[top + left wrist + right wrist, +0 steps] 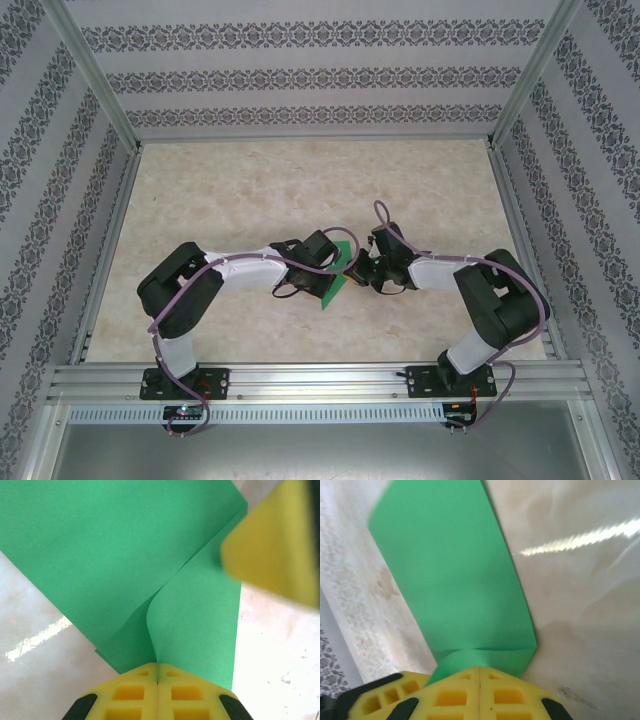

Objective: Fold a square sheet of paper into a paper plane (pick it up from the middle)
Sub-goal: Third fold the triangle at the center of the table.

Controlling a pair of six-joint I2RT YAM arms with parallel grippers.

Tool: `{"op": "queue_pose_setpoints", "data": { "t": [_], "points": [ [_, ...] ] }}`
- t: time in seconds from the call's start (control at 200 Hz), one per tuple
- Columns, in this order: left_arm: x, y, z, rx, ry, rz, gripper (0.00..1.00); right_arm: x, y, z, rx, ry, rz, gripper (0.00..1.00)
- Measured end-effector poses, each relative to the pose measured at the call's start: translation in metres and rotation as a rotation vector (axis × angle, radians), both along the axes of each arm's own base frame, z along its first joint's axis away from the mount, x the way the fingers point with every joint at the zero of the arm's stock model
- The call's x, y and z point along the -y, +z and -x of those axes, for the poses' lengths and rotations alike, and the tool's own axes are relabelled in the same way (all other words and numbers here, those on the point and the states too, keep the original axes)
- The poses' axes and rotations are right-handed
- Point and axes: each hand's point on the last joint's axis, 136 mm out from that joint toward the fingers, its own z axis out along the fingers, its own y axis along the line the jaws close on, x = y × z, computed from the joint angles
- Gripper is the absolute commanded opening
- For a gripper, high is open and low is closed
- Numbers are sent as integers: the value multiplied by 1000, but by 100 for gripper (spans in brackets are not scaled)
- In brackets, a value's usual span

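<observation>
**Marbled bench (250, 190), green sheet of paper (338, 272) pinched from both sides**

Patterned walls (320, 75) ring the pale bench. From the near left corner the left arm (200, 285) stretches toward the bench's middle. The left jaws are closed on the sheet of paper, their yellow pads (132, 695) pressed together over an edge. There one bright green layer curls up from another along a soft, unflattened bend. The sheet is plain and unmarked and sits mid-bench between the arms; I cannot tell whether it touches the surface. From the right, the right arm (480, 290) meets it. The right jaws are shut on a narrower end, where a short flap folds across just above them.
</observation>
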Motion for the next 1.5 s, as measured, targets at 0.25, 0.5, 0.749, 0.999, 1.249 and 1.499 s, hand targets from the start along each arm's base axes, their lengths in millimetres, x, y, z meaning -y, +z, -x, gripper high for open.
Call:
{"op": "queue_pose_setpoints", "data": {
  "t": [0.25,0.5,0.749,0.999,1.249,1.499],
  "points": [
    [0,0,0,0,0,0,0,-2,-3,-16,9,32,-8,2],
    [0,0,-1,1,0,0,4,-1,-14,-17,-11,66,20,1],
    [-26,14,2,14,52,-86,28,1,-14,-14,-13,83,39,2],
    [-50,63,-10,67,214,-46,22,0,-14,-14,-11,87,36,3],
    [5,78,11,-72,157,215,11,1,-14,-14,-11,84,38,4],
    [34,14,41,-236,124,157,7,2,-12,-12,-19,68,31,6]
  ]
}}
